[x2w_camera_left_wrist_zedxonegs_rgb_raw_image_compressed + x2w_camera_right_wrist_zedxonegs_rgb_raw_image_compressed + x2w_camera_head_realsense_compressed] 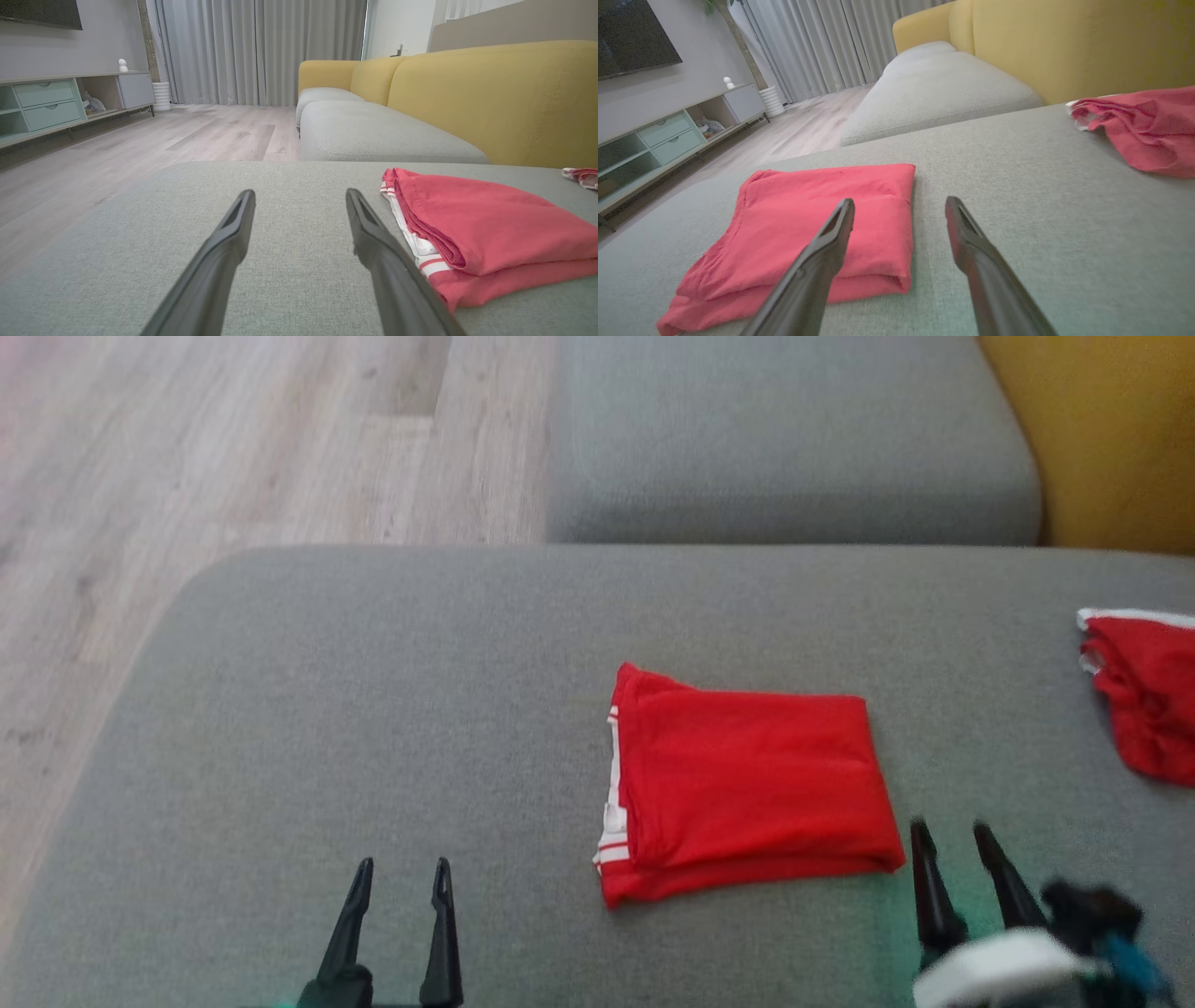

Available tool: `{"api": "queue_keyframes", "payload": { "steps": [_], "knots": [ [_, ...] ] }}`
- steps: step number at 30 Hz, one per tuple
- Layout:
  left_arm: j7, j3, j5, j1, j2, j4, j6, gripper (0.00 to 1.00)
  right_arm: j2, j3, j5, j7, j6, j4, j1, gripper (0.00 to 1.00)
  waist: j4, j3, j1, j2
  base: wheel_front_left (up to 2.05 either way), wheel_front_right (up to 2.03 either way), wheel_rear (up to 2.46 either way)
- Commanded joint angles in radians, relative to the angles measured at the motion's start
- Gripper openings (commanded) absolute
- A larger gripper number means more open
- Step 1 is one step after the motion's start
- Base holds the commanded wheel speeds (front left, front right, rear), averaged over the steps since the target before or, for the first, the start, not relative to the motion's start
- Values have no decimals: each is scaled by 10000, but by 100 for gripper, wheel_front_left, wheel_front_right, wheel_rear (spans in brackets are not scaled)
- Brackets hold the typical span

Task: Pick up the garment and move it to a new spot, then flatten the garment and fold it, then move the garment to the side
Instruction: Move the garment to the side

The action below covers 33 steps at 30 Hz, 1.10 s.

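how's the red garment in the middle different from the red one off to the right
The middle garment is folded into a neat rectangle with a smooth top; the right garment lies crumpled and wrinkled. The middle garment's edges are straight with stacked layers; the right garment's outline is ragged. The middle garment sits whole in the head view; the right garment is cut off by that view's edge. Both are red with white trim and rest on the same grey cushion.

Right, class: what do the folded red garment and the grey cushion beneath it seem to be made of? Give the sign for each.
Folded red garment: likely thin, matte knit cloth, cotton or synthetic unclear; it folds softly, with stitched hems and white striped trim. Grey cushion: matte woven upholstery fabric; a fine flecked weave shows up close.
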Motion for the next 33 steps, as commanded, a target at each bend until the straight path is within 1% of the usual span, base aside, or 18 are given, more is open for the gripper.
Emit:
{"api": "queue_keyframes", "payload": {
  "steps": [1,8,13,14,16,17,20,23,26,29,33],
  "knots": [
    [-53,266,73,-619,-64,-330,30,100,-288,278,124,-59,67,178,-1111,100,45,280,-1,0,0,0,0],
    [-53,-136,74,-987,-64,-286,10,100,-534,186,763,1253,67,2818,-3482,100,362,1066,-1,0,0,0,0],
    [-53,-286,97,-1314,-64,-212,28,100,-574,808,897,1942,67,4410,-4415,100,529,1501,-1,0,0,0,0],
    [-53,-303,95,-1356,-64,-194,37,100,-508,941,926,2020,67,4685,-4474,84,552,1536,-1,0,0,0,0],
    [-53,-323,80,-1407,-64,-178,79,100,-350,1119,1110,1877,67,5020,-4552,0,568,1575,-1,0,0,0,0],
    [-53,-323,80,-1407,-64,-178,79,100,-350,1119,1110,1877,67,5020,-4552,0,568,1575,-1,0,0,0,0],
    [-53,-297,69,-1421,-64,-187,140,100,-332,1272,1286,1239,67,5254,-4677,0,459,1601,-1,0,0,0,0],
    [-53,-248,112,-1433,-64,-262,133,100,-653,1469,1157,731,67,5361,-5027,0,143,1670,-1,0,0,0,0],
    [-53,-259,143,-1500,-64,-342,58,100,-1265,1566,944,487,67,5379,-5578,0,-195,1863,-1,0,0,0,0],
    [-53,-338,92,-1663,-64,-416,-44,100,-2016,1634,721,355,67,5232,-6239,0,-527,2209,-1,0,0,0,0],
    [-53,-354,143,-1931,-64,-543,-93,100,-2932,1622,484,415,67,5062,-7094,0,-971,2795,-1,0,0,0,0]
  ]
}}
